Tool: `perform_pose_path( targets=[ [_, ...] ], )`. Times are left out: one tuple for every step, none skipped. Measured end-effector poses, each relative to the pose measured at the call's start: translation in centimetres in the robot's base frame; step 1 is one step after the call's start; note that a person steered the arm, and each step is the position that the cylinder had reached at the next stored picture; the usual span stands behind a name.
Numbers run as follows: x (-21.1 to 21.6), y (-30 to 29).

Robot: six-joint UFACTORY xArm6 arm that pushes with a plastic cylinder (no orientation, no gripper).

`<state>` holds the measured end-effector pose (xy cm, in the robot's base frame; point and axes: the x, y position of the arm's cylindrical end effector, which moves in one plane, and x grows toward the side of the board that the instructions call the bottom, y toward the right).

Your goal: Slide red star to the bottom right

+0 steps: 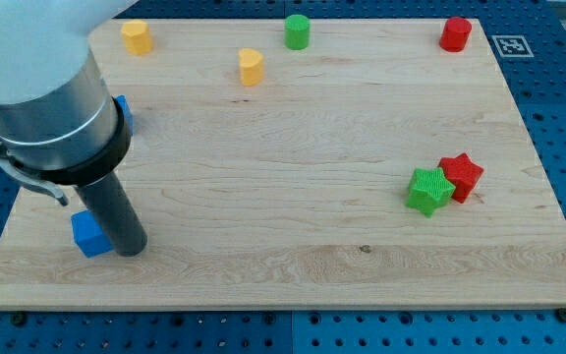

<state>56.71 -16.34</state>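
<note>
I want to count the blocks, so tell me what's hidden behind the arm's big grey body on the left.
A blue block peeks out at the grey arm body's right edge; most of it is covered, so its shape is unclear. Whether anything else lies behind cannot be seen.

Light wooden board rests on blue perforated metal base; black-and-white square marker tag beside the board's top-right corner.

The red star is touched on the view's left by the green star, so that side is blocked. Bare bench is seen below it and to its right, and across the wide middle.
</note>
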Motion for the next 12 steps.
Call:
perform_pose_path(
  targets=[
    [0.0, -0.7],
    [0.0, -0.8],
    [0.0, 2.3],
    [-0.7, 8.1],
    [-2.8, 11.8],
    [-3.2, 12.3],
    [-3.5, 12.5],
    [-7.4, 14.9],
    [-12.2, 19.3],
    [-15.2, 23.7],
    [-15.2, 23.8],
    [-15.2, 23.8]
  ],
)
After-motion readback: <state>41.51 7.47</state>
